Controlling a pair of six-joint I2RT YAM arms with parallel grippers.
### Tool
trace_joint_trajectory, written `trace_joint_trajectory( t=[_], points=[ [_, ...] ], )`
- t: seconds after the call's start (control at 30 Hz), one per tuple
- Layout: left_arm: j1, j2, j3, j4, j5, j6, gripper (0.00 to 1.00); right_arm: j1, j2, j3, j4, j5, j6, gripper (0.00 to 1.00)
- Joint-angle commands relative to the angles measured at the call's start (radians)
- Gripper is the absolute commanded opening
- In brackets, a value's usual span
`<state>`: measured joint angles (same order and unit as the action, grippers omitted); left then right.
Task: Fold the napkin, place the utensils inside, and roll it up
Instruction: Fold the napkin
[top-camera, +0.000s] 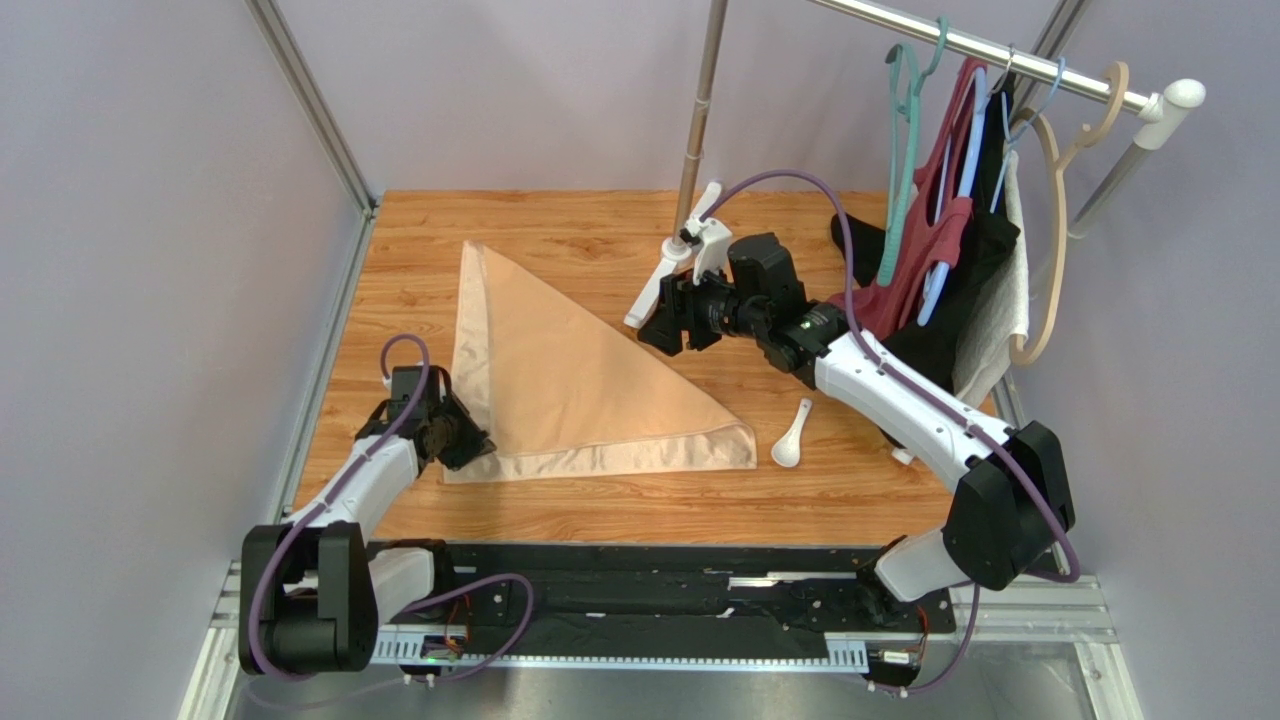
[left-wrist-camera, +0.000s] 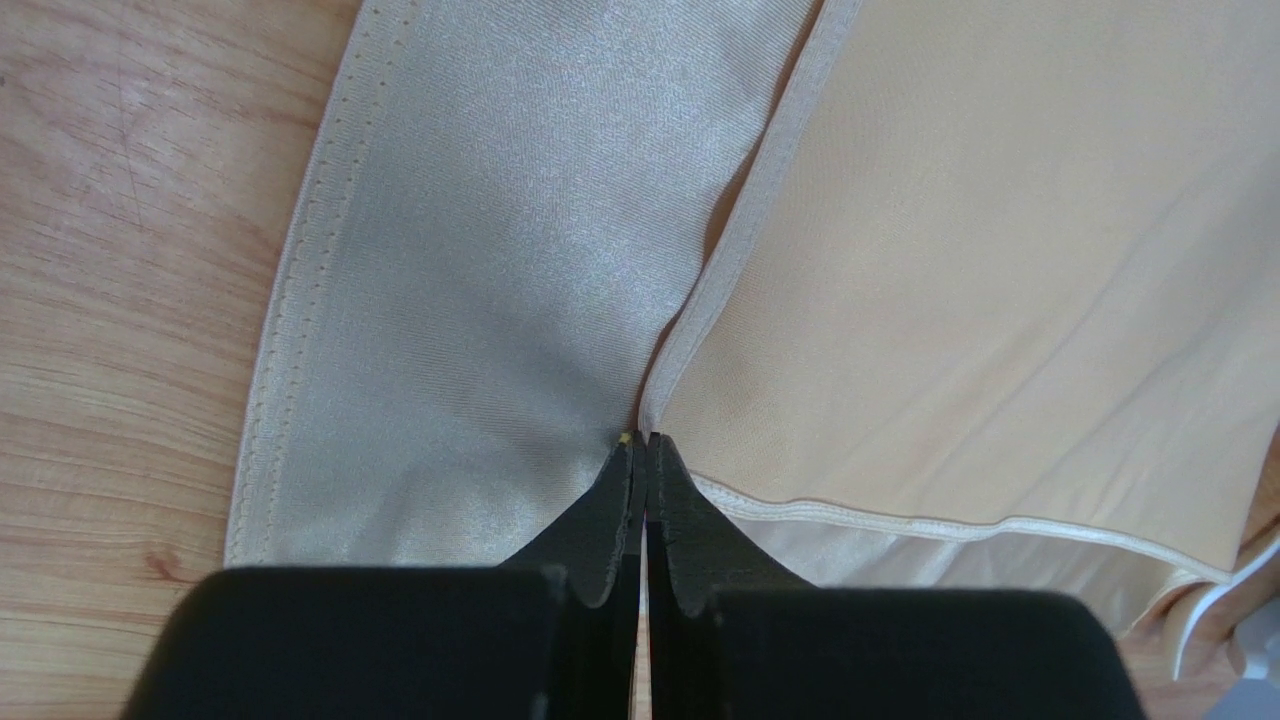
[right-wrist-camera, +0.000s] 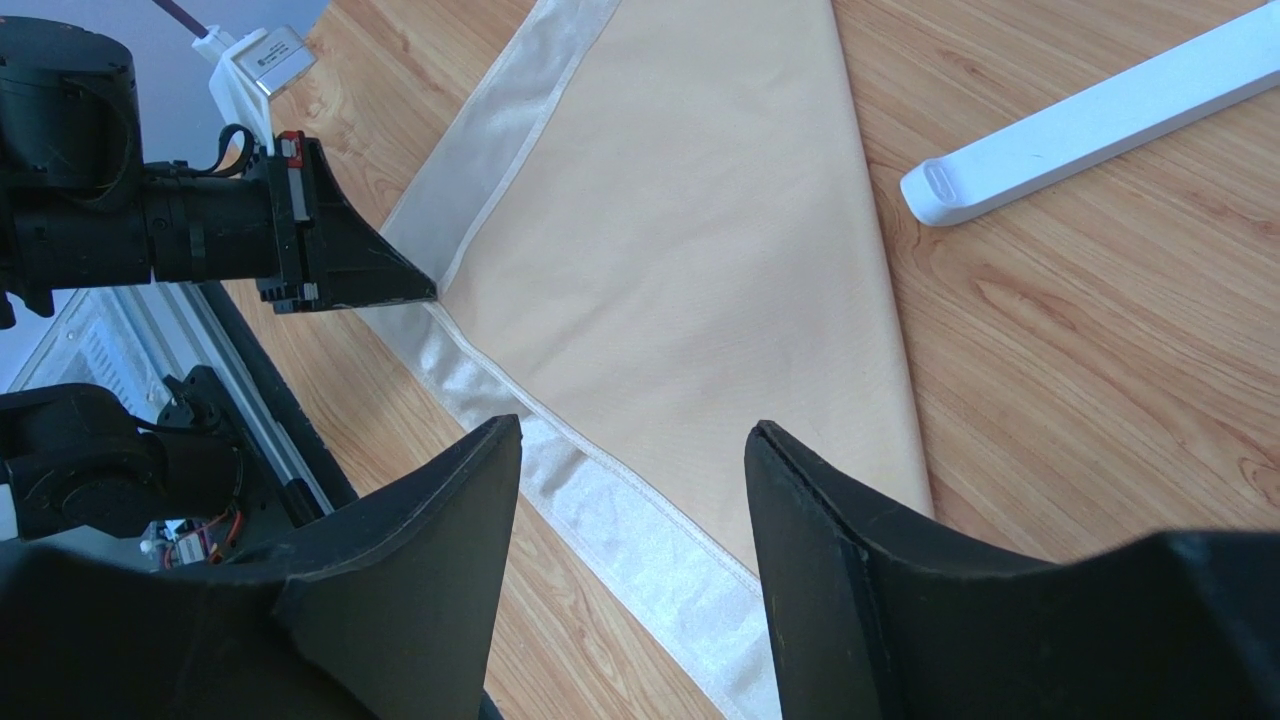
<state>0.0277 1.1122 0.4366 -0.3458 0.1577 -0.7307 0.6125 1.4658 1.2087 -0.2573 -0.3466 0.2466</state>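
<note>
Napkin (top-camera: 579, 375), folded to a triangle on the table (top-camera: 601, 510), is pinched at its near-left corner by the closed left gripper (left-wrist-camera: 643, 450). Right gripper (right-wrist-camera: 631, 435) hovers open, and the spoon (top-camera: 790, 438) lies just beside. Best drawn low, hems aligned.

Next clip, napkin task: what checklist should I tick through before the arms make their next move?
1. Napkin folded into a triangle, lying flat on the table: ok.
2. Fold edges matched: not ok; the lower layer shows as a pale band beyond the upper.
3. Left end effector shut on the napkin's near-left corner: ok.
4. Both layers caught in that pinch: cannot tell.
5. Right end effector open and empty: ok.
6. Spoon on the table, apart from the napkin: ok.
</note>
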Motion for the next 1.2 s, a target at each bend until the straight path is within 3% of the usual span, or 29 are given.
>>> trace_joint_trajectory(
  t=[0.0, 0.47, 0.73, 1.17],
  points=[
    [0.0, -0.011, 0.007, 0.028, 0.019, -0.007, 0.0, -0.011, -0.025, -0.008, 0.006, 0.02, -0.004, 0.61],
    [0.006, -0.225, 0.083, -0.194, -0.213, -0.018, 0.0, -0.062, -0.078, -0.051, 0.001, 0.031, -0.013, 0.61],
    [0.09, -0.328, 0.044, -0.278, -0.219, -0.065, 0.0, -0.088, -0.11, -0.074, 0.001, 0.029, -0.012, 0.61],
    [0.112, -0.38, 0.021, -0.329, -0.262, -0.119, 0.0, -0.105, -0.151, -0.093, 0.0, 0.024, -0.01, 0.61]
  ],
)
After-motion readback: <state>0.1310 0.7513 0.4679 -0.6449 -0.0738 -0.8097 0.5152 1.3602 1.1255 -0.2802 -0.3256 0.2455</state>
